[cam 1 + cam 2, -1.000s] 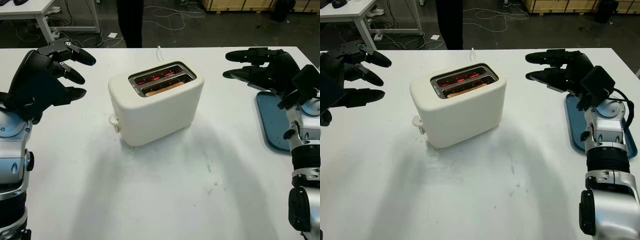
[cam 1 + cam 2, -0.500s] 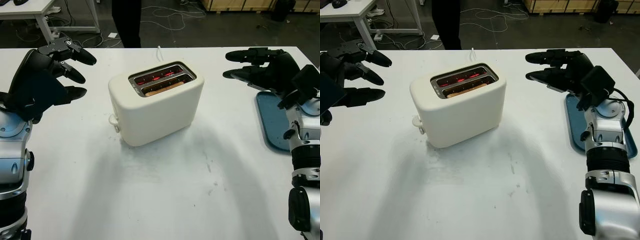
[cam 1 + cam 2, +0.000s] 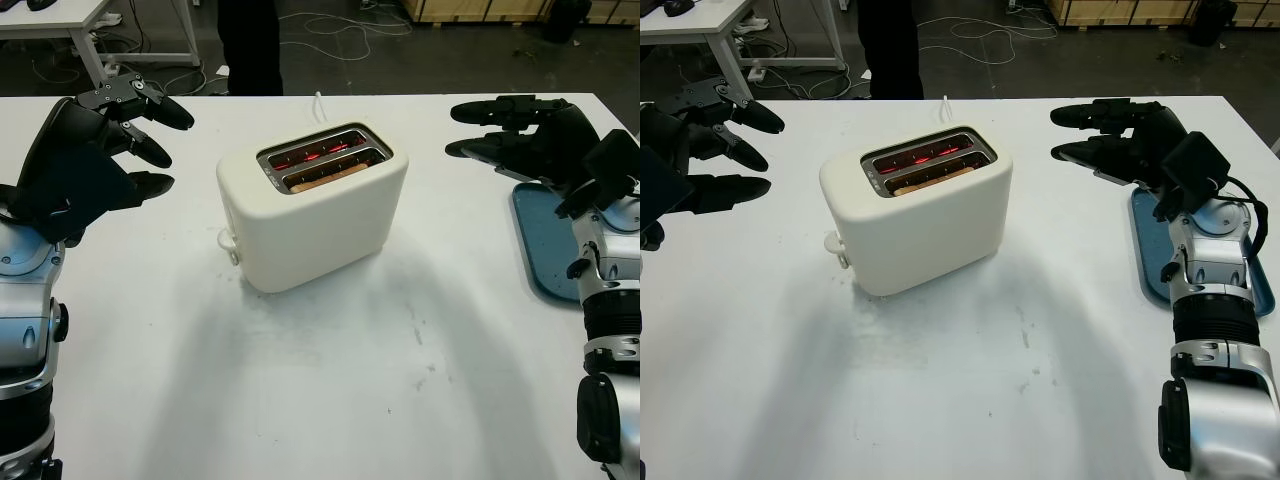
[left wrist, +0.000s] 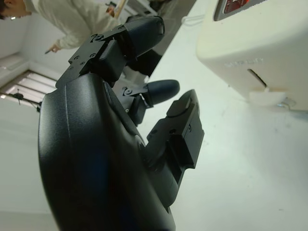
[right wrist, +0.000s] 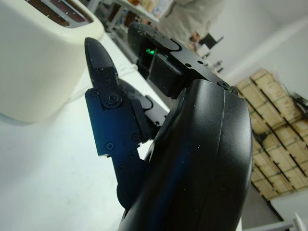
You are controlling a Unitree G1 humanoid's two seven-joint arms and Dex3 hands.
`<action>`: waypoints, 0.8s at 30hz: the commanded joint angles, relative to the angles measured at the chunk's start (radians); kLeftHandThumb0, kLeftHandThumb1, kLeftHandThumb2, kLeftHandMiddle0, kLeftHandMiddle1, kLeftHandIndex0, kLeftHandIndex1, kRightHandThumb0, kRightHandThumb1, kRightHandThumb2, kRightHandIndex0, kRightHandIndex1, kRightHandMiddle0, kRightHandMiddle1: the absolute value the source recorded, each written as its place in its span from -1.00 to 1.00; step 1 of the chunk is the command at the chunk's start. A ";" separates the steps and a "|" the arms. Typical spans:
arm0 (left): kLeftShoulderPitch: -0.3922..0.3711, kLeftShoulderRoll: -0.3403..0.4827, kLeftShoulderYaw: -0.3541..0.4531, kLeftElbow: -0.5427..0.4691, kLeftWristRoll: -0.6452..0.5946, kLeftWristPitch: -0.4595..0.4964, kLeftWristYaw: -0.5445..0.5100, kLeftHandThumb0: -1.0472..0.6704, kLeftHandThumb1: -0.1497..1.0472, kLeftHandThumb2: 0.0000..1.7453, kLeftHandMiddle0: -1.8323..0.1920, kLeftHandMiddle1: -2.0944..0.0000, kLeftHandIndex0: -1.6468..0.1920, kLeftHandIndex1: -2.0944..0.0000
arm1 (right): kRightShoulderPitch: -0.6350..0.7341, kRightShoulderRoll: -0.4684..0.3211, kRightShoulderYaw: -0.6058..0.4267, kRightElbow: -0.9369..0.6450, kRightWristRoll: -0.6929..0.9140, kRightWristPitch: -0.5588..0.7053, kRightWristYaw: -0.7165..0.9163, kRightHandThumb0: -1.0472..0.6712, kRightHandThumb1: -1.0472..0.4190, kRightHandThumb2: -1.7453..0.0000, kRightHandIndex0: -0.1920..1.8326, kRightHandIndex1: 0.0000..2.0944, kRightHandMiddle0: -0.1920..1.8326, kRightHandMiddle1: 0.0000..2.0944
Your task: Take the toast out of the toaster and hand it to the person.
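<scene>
A cream toaster (image 3: 312,212) stands mid-table (image 3: 330,400) with its slots glowing red, and the toast (image 3: 322,178) sits low in the nearer slot. The left robot hand (image 3: 95,160) hovers open, well to the toaster's left. The right robot hand (image 3: 530,140) hovers open to its right, above a blue tray (image 3: 545,245). A person (image 3: 250,45) stands beyond the table's far edge.

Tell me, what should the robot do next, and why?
Probably keep both hands still until the toast pops up. The toast sits low in the near slot, the far slot glows red, and both hands are open beside the toaster, the left hand equally far off.
</scene>
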 commanded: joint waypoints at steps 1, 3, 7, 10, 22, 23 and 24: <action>0.009 0.005 0.001 0.001 0.004 -0.007 0.002 0.83 0.77 -0.87 0.26 -0.31 0.27 -0.08 | -0.009 -0.004 -0.002 0.010 0.004 0.002 0.000 -0.25 -0.72 1.00 0.25 -0.99 0.11 -1.00; 0.007 0.003 0.001 -0.004 0.002 0.008 0.002 0.81 0.78 -0.86 0.28 -0.30 0.29 -0.07 | -0.008 -0.004 -0.002 0.007 0.003 0.002 -0.003 -0.26 -0.71 1.00 0.25 -0.99 0.11 -1.00; 0.007 0.003 -0.001 -0.013 0.004 0.022 0.004 0.81 0.79 -0.84 0.30 -0.29 0.30 -0.06 | -0.003 -0.007 -0.002 -0.012 0.004 0.025 -0.008 -0.27 -0.71 1.00 0.24 -1.00 0.11 -1.00; 0.008 0.002 0.000 -0.015 0.002 0.018 0.003 0.83 0.79 -0.83 0.29 -0.30 0.31 -0.06 | -0.004 -0.009 -0.001 -0.013 0.004 0.026 -0.004 -0.28 -0.71 1.00 0.24 -1.00 0.11 -1.00; 0.009 0.003 0.000 0.002 0.004 -0.007 0.004 0.80 0.76 -0.86 0.27 -0.31 0.28 -0.08 | -0.008 -0.009 -0.001 -0.004 0.002 0.017 -0.002 -0.29 -0.71 1.00 0.24 -1.00 0.11 -1.00; 0.009 0.004 -0.001 0.001 0.007 -0.004 0.004 0.79 0.76 -0.86 0.27 -0.31 0.28 -0.07 | -0.007 -0.009 -0.001 -0.006 0.002 0.019 -0.003 -0.29 -0.71 1.00 0.24 -1.00 0.11 -1.00; 0.009 0.005 -0.003 -0.001 0.009 -0.002 0.004 0.79 0.75 -0.86 0.27 -0.31 0.28 -0.07 | -0.006 -0.009 -0.001 -0.008 0.003 0.022 -0.002 -0.29 -0.71 1.00 0.24 -1.00 0.11 -1.00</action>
